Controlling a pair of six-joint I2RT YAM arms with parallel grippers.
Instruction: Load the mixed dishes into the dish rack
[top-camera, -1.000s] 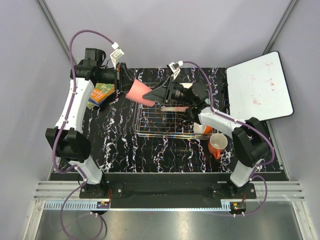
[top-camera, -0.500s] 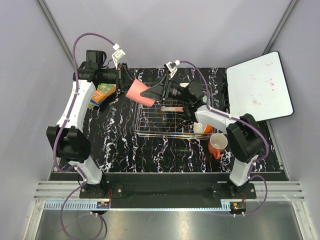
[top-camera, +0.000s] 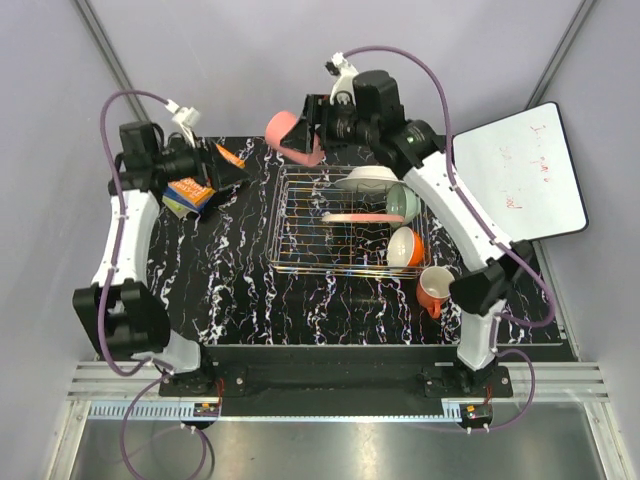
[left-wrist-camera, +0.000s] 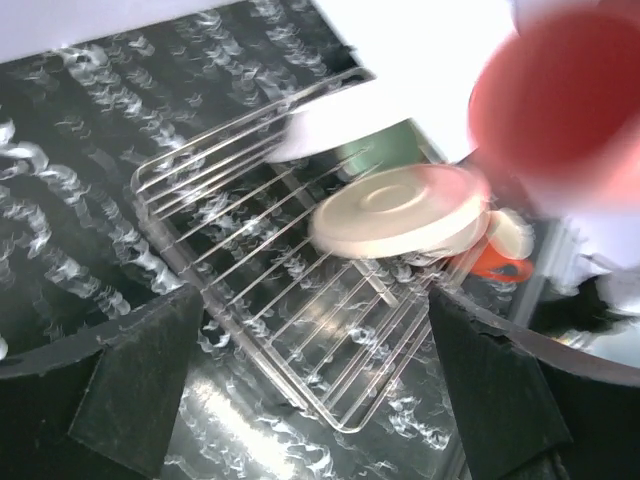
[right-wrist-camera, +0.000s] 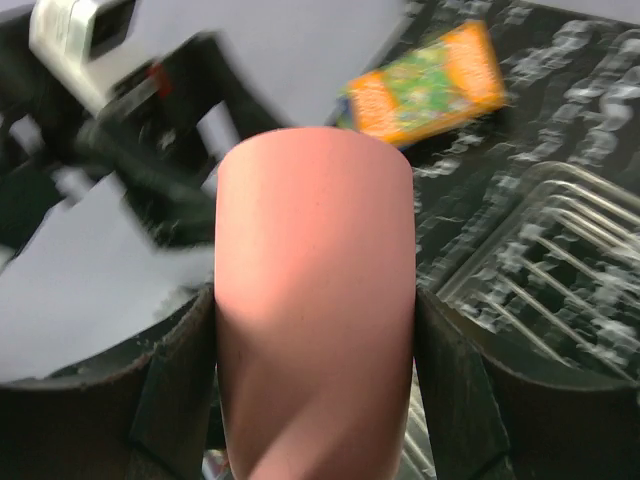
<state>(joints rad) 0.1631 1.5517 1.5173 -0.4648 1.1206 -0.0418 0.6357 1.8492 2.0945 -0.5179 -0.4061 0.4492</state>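
While the right pincer (right-wrist-camera: 314, 345) grips it, the pink tumbler (right-wrist-camera: 314, 225) points lengthwise left.

A: Where's the rack (top-camera: 310, 235)?
B: Centre, nearer the far edge. Plate (top-camera: 352, 215) and bowls (top-camera: 405, 203) sit in its right half.
A: Mug (top-camera: 435, 290)?
B: Off its near right corner, perhaps touching. Packet (top-camera: 190, 192) far left, board (top-camera: 518, 172) far right.

The pink tumbler (top-camera: 288, 134) is gripped, tilted, in the right hand (right-wrist-camera: 315, 310), aloft by the far left corner of the wire dish rack (top-camera: 300, 232), where the pink-cream plate (top-camera: 355, 215) is stood on edge by the pale green bowl (top-camera: 407, 201), and the orange mug (top-camera: 437, 289) is seen upright just outside.
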